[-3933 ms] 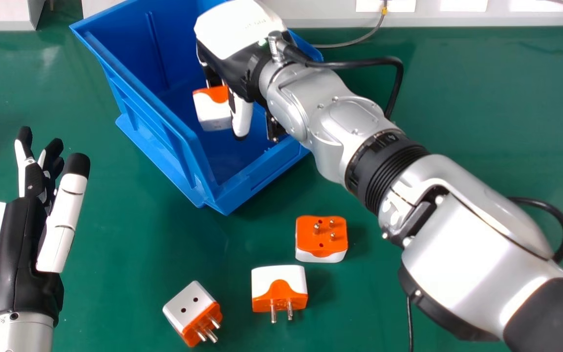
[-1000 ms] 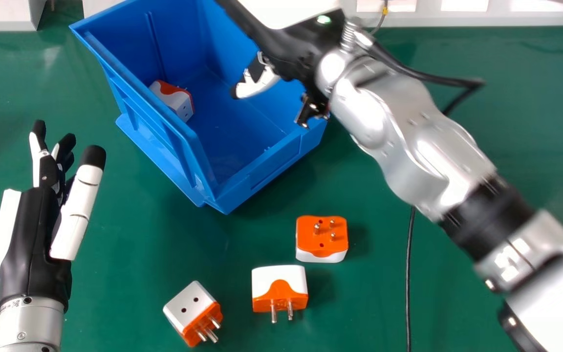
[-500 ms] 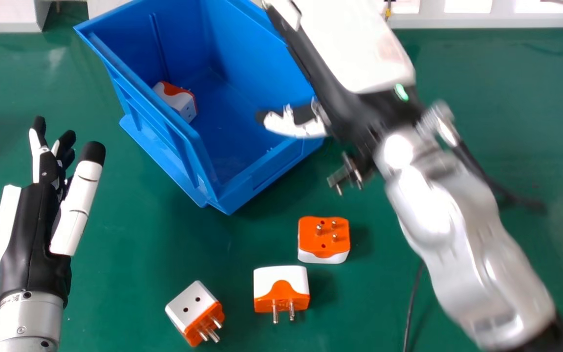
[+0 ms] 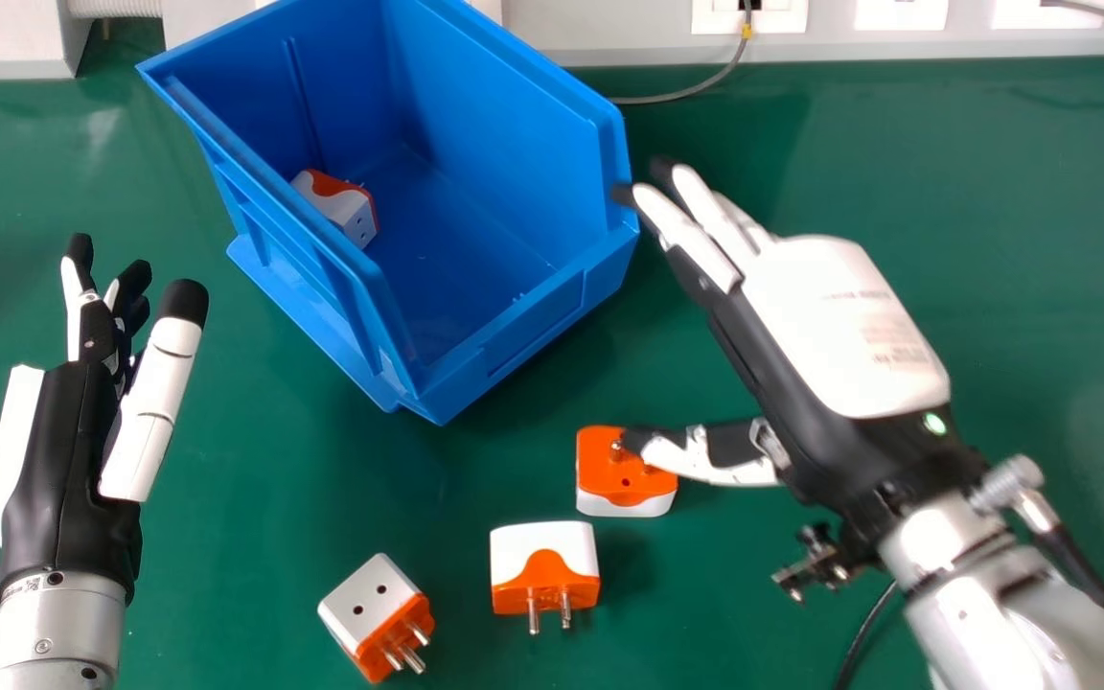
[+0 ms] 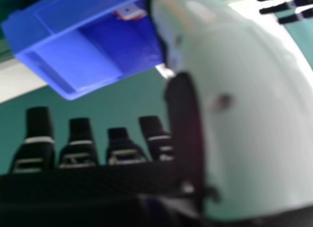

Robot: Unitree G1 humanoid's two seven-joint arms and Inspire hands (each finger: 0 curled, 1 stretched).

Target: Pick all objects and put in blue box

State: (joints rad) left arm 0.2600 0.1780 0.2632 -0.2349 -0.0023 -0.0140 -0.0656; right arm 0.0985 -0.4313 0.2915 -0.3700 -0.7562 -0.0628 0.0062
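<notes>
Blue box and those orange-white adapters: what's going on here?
The robot is putting adapters into the blue box. One adapter lies inside; three more sit on the green table. The right hand is open and holds nothing, its thumb over the rightmost adapter, perhaps the next pick. The left hand is open too, at the head view's left, holding nothing.

So the table (image 4: 945,240) was plain green, pretty shiny too, backed by a pale wall panel (image 4: 600,34) with white sockets (image 4: 900,13) and a grey cable (image 4: 686,94) drooping onto it.
</notes>
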